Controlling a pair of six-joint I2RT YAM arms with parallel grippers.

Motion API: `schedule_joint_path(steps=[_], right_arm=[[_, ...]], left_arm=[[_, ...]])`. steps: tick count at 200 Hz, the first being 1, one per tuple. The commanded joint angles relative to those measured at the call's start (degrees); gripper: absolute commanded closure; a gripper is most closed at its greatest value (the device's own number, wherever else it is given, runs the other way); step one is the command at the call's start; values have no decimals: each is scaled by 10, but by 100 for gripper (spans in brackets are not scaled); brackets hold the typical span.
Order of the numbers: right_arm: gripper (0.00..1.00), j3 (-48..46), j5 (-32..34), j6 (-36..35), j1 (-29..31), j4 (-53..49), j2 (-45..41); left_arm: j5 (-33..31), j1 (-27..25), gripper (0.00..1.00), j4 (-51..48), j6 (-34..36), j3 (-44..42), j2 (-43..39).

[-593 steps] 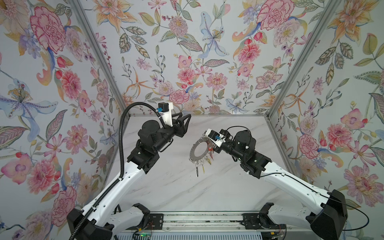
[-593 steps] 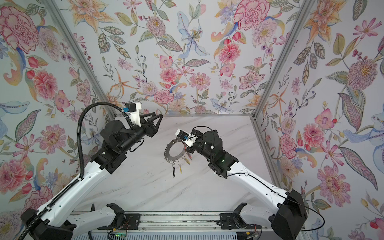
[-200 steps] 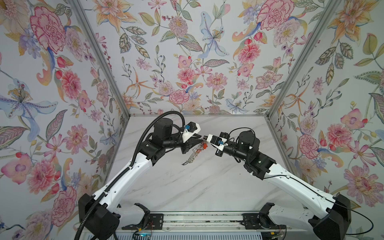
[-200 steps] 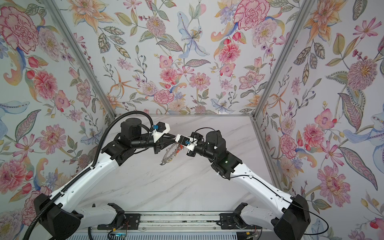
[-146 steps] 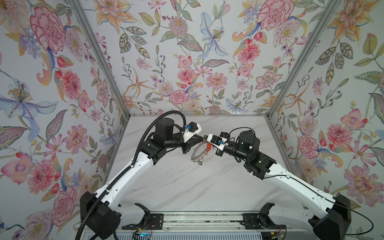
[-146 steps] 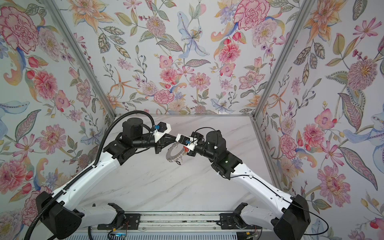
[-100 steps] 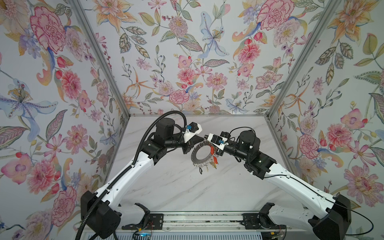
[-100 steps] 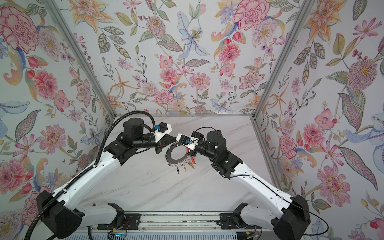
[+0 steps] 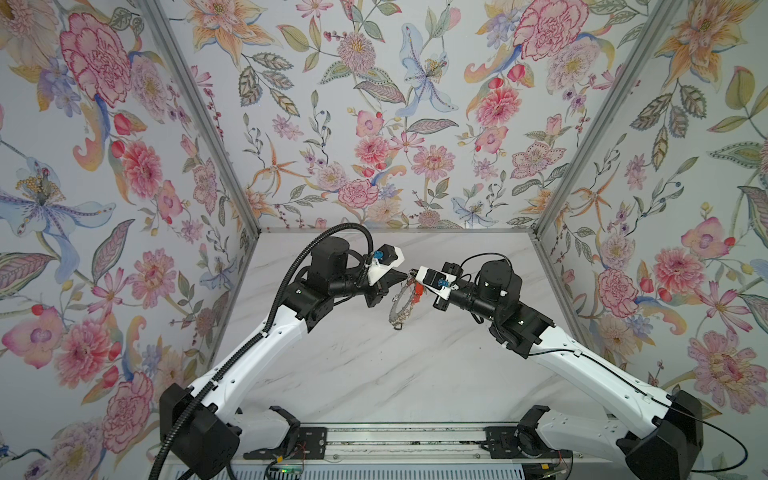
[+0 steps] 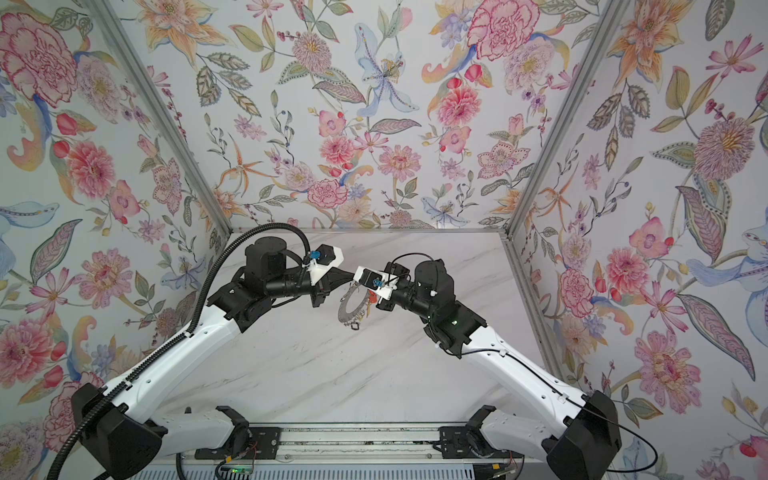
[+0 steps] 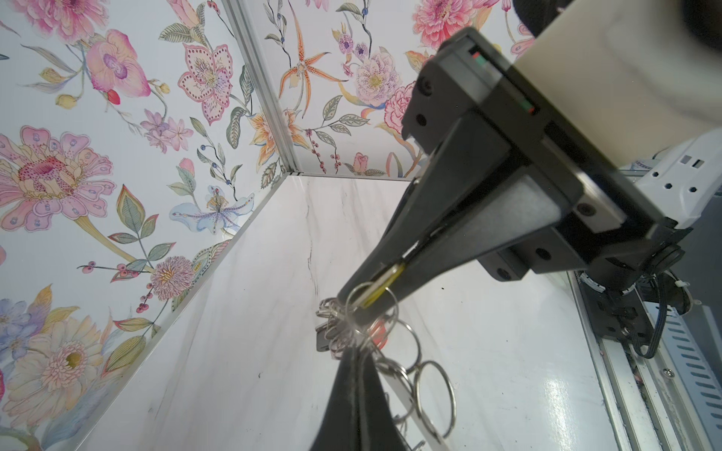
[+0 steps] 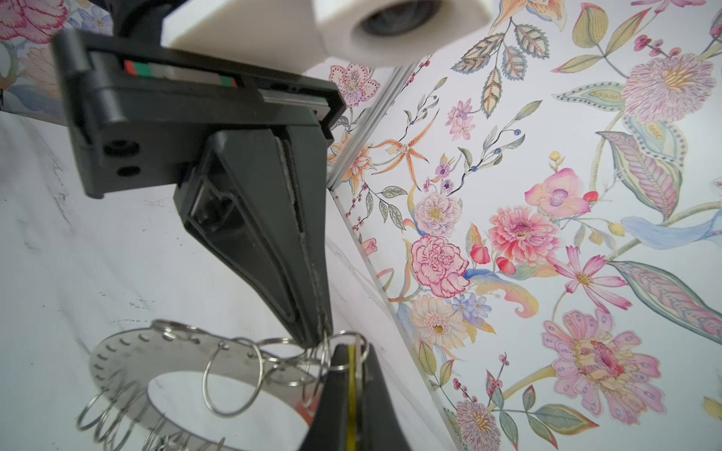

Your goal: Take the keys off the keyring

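In both top views the keyring (image 9: 394, 311) (image 10: 343, 311) is held up in the air above the marble table (image 9: 374, 374), between the two arms. It is tilted so that it is seen nearly edge-on. The left pincer (image 9: 403, 274) and the right pincer (image 9: 411, 277) are brought tip to tip at its upper rim. A red-tagged key (image 9: 419, 289) is seen hanging just beside the right pincer, and small wire loops dangle from the lower rim.

In the left wrist view the left pincer (image 11: 353, 375) is seen pressed together on the rim of the keyring, among the loops. The right pincer (image 11: 353, 308) is clamped on a yellow tag (image 11: 385, 279), which is threaded through one loop. A patch of red (image 11: 379, 336) is glimpsed behind the loops.

In the right wrist view the flat grey disc (image 12: 117, 363) is shown with its round hole and its fringe of loops. The left pincer (image 12: 318, 339) is closed at the disc's rim. The right pincer (image 12: 351, 367) is closed on the yellow tag, which is seen as a thin strip (image 12: 352, 390) between its fingers.
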Motion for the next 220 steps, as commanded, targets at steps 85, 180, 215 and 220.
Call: schedule_joint_path(steps=[85, 180, 215, 220], right_arm=[[100, -3, 14, -7, -10, 9, -32], [100, -14, 20, 4, -10, 7, -28], [100, -15, 22, 12, -9, 9, -28], [100, -14, 24, 13, -9, 10, -28]], left_arm=[[-34, -2, 100, 74, -26, -14, -31], [-27, -2, 100, 139, -73, -26, -51], [-31, -1, 100, 183, -100, -42, -60], [-31, -1, 100, 189, -104, -45, -62]])
